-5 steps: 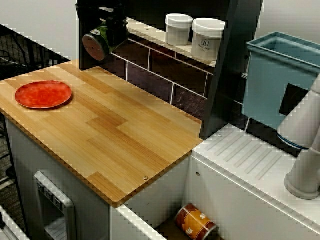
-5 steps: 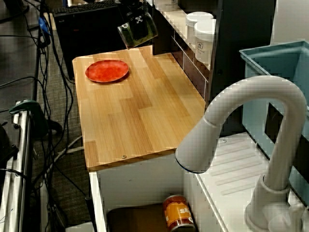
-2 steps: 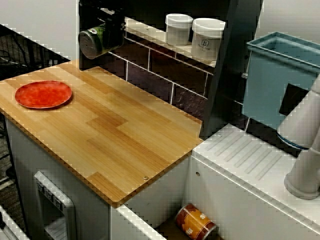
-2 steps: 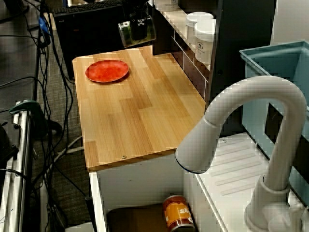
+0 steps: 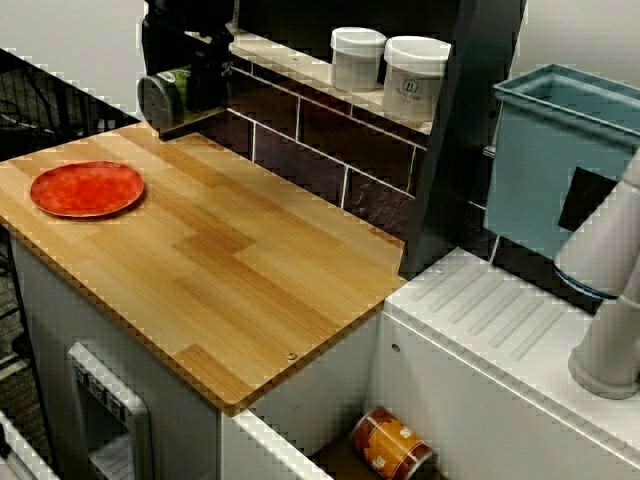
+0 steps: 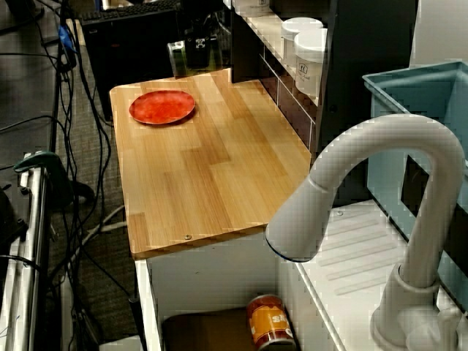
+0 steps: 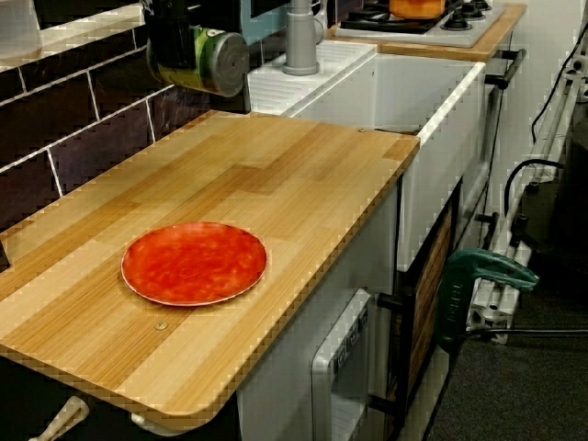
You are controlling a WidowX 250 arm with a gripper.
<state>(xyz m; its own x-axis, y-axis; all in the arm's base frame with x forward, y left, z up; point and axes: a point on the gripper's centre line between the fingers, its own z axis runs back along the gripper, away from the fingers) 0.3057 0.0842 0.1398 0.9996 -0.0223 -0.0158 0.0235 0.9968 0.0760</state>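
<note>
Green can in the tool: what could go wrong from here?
1. The green can hangs on its side in the tool above the wooden counter; if the grip slips, it may drop and roll off the edge.
2. The tool sits close to the end of the shelf; a swing that way could strike it.

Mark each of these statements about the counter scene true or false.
1. The fingers grip a green can lying sideways in the air. True.
2. The green can rests on the red plate. False: the plate is bare and the can hangs apart from it.
3. Two white jars stand on the shelf. True.
4. Nothing lies in the sink. False: an orange can lies in it on its side.
</note>
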